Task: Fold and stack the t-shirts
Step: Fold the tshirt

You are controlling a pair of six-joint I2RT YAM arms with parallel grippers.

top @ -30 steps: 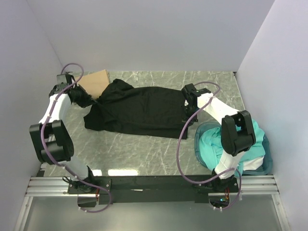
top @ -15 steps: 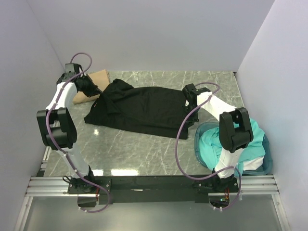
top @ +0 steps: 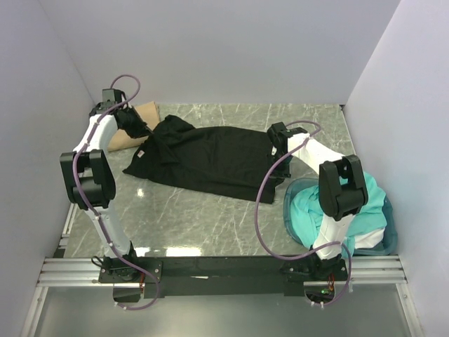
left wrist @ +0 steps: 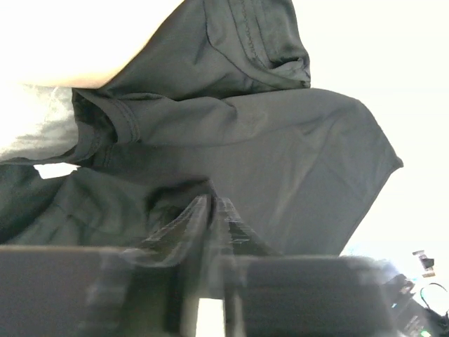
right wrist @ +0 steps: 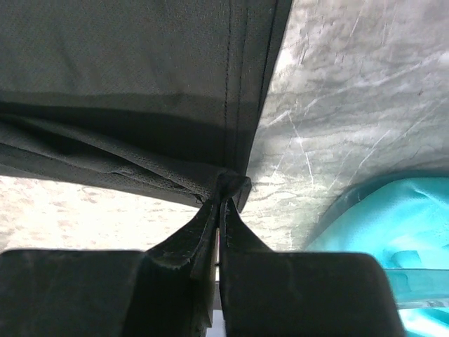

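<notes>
A black t-shirt (top: 210, 158) lies stretched across the middle of the marble table (top: 210, 217). My left gripper (top: 143, 133) is at the shirt's left end, shut on bunched black cloth (left wrist: 231, 133); its tips (left wrist: 210, 202) are blurred. At the right edge, my right gripper (top: 275, 152) is shut on the shirt's stitched hem (right wrist: 235, 105), which is pinched at the tips (right wrist: 223, 191). A folded tan-brown t-shirt (top: 144, 114) lies at the back left, just behind the left gripper. Teal t-shirts (top: 309, 207) are piled in a tub on the right.
The round translucent blue tub (top: 287, 210) stands at the near right beside the right arm; its rim (right wrist: 351, 200) shows close to the right gripper. Plain walls close in the left, back and right. Bare marble lies between the black shirt and the arm bases.
My left arm has swung toward the back and a little right, dragging the black shirt's left end back and up toward the tan-brown shirt. The right gripper has barely moved.
</notes>
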